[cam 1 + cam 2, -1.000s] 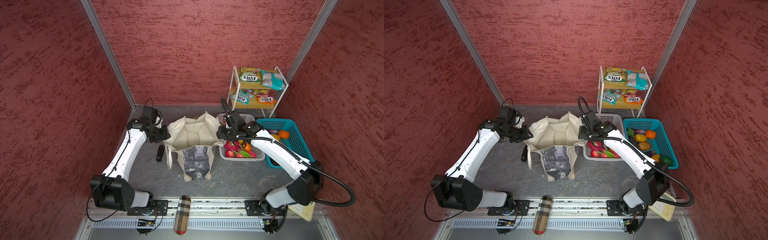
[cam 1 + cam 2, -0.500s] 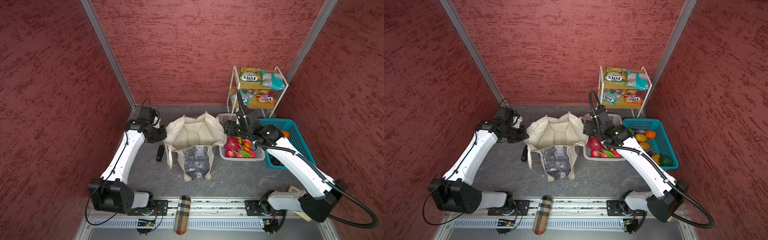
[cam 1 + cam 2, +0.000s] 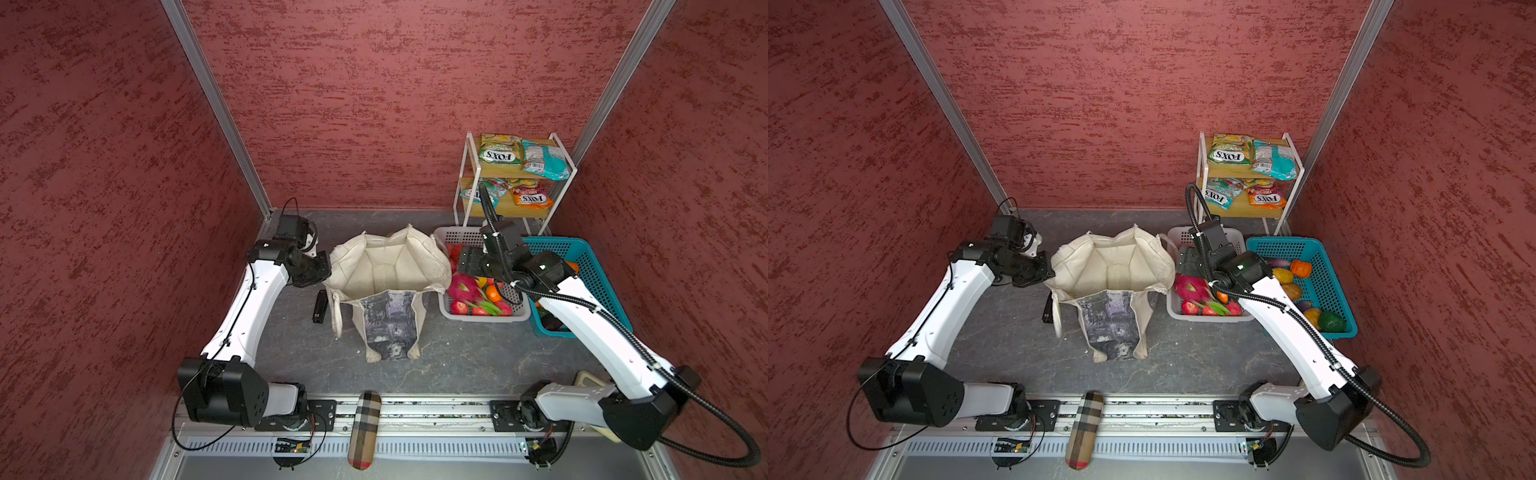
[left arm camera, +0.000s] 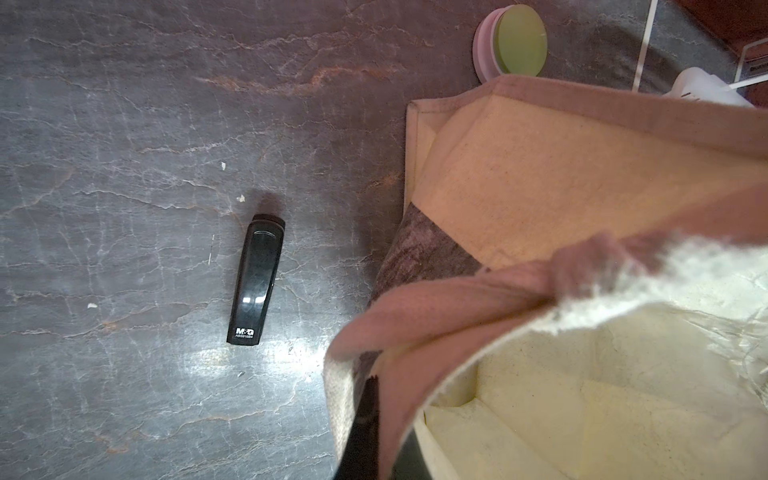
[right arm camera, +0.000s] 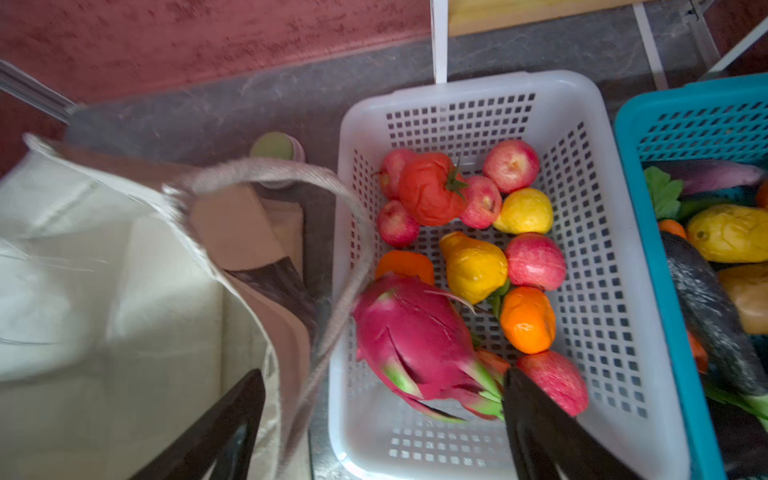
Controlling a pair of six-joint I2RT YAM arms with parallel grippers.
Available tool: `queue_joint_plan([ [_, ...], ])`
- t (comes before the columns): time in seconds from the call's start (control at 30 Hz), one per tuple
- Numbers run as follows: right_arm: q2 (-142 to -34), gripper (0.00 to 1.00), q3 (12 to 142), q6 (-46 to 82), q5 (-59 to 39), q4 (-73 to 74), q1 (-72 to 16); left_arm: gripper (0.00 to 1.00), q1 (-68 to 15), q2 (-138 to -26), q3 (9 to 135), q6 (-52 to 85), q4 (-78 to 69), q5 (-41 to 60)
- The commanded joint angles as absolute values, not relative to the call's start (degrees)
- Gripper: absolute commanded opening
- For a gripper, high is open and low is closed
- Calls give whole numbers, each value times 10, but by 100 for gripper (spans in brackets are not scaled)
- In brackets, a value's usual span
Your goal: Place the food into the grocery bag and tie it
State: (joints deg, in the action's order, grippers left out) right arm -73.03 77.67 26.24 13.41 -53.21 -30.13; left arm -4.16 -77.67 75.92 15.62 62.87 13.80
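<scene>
Top views, both alike: floppy cream canvas grocery bag [image 3: 390, 324] with a grey-black picture print, upright and gaping at the middle of the dark grey stone-look table [image 3: 457, 365], only bare cream lining on show inside. At the bag's left rim, left gripper [image 3: 322, 272] closed tight on the canvas edge; from the left wrist view, rim cloth bunched and drawn over one black finger [image 4: 365, 419]. Just left of the bag, flat on the table, a glossy black stapler [image 4: 257, 278]. Just right of the bag, a white perforated plastic basket [image 3: 484, 318] of toy fruit, the pink green-tipped dragon fruit [image 5: 411, 336] lying by its bag-side wall among red, yellow and orange pieces. Above that wall, right gripper [image 3: 1188, 261] spread wide and holding nothing, one finger over the bag's edge, its mate beside the dragon fruit's tips. Looping across to the same wall, a cream strap handle [image 5: 266, 170]. Near the table's right edge, a blue perforated plastic basket [image 3: 1325, 270] with more toy produce. At the far right corner, a white wire rack [image 3: 505, 171] with wooden shelves carrying glossy green and orange FOX'S snack packets [image 3: 500, 151].
</scene>
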Motion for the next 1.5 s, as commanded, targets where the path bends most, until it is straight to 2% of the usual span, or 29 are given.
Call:
queue_joint_plan([
  [0.0, -700, 91, 748, 164, 143, -547, -298, 0, -36, -778, 753, 152, 614, 122],
  [0.27, -600, 90, 626, -95, 107, -456, -298, 0, -35, -778, 748, 155, 608, 124],
  [0.43, -609, 96, 596, -224, 61, -494, -298, 0, -35, -775, 745, 156, 608, 127],
  [0.73, -652, 98, 590, -317, 27, -461, -267, 0, -35, -775, 744, 157, 607, 133],
  [0.9, -684, 99, 581, -363, -43, -432, -218, 0, -35, -772, 744, 156, 608, 135],
  [1.03, -716, 99, 580, -392, -57, -420, -196, 0, -35, -774, 744, 155, 607, 136],
  [1.47, -762, 99, 582, -427, -96, -383, -189, 0, -36, -777, 741, 156, 599, 142],
])
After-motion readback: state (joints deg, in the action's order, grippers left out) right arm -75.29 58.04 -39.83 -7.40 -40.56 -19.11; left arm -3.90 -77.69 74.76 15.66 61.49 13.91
